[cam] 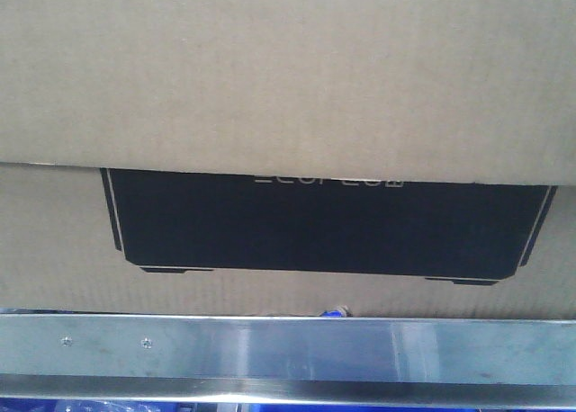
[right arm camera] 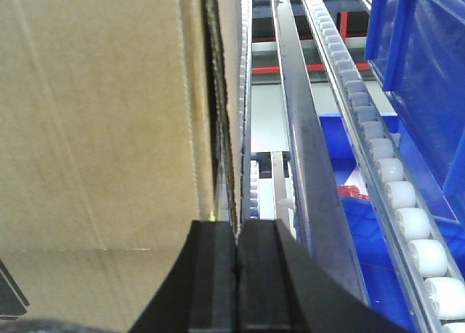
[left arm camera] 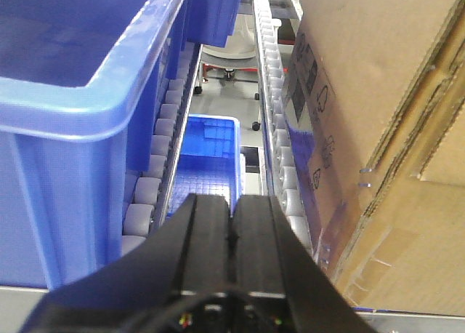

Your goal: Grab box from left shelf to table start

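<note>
Spotted the large brown corrugated cardboard box (cam: 288, 70) filling the front view, its black rectangular printed panel (cam: 324, 228) cut across the top by an overlapping cardboard layer. Placed it on the left shelf (cam: 270, 349), just behind the brushed silvery metal front rail with its small screws. Not yet off the shelf, and nowhere near the surface.

Found the left hand (left arm camera: 234, 227) pinched fully closed, black fingers flush together and nothing between them. Had the box wall close on its inner side and a big blue plastic bin (left arm camera: 80, 100) on the other. Same story for the right hand (right arm camera: 237, 249): fingers pressed together, empty, with the box flank just beside it.

Dangers, as a judgement only:
- Risked a slip or a twist of the wide carton through a weak or uneven squeeze between two closed hands.
- Risked catching the bottom edge on the rail during a pull forward.
- Risked snagging the loose cardboard layer.
- Risked knocking the left arm on the bin, or the right on the white roller track (right arm camera: 396, 202), in such tight gaps.

Could not tell whether either hand actually touched the cardboard. Could not read the white lettering, clipped by the overlap. Could not see the underside, the far end, the contents, or any surface for setting it down.
</note>
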Tool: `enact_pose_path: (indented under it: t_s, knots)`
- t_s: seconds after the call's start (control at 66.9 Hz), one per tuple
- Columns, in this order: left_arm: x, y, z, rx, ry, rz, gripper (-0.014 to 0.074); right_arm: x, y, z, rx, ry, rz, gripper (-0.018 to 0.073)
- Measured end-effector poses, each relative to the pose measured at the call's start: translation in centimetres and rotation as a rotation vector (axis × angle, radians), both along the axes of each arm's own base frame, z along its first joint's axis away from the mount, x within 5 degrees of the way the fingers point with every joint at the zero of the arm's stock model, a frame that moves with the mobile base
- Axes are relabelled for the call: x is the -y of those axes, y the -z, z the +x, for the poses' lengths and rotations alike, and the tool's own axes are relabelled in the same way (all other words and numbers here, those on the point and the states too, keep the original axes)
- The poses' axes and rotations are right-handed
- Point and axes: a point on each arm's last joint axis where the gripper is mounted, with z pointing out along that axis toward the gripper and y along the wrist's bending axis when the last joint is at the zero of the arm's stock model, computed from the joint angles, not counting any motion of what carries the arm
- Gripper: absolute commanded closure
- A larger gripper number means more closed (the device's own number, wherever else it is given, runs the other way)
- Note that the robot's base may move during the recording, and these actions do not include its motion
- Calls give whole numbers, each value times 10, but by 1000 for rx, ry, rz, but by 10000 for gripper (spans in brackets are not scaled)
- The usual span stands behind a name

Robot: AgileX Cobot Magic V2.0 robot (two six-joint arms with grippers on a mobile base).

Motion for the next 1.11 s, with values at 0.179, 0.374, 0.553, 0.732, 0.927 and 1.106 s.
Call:
enact_pose_path:
  t_s: [0.179, 0.374, 0.553, 0.732, 0.927, 1.106]
  knots:
    - [0, 0, 0, 4, 0, 0, 688, 0, 0, 0, 0, 0, 0, 506]
    - [0, -12, 0, 127, -2, -20, 688, 0, 0, 0, 0, 0, 0, 506]
    - [-1, -40, -5, 232, -2, -37, 688, 0, 0, 0, 0, 0, 0, 506]
    - [-3, -98, -21, 268, -8, 8, 652, 0, 0, 0, 0, 0, 0, 506]
    - [-3, -140, -21, 201, -14, 27, 303, 0, 0, 0, 0, 0, 0, 506]
    - [-2, -165, -8, 49, -15, 40, 281, 0, 0, 0, 0, 0, 0, 506]
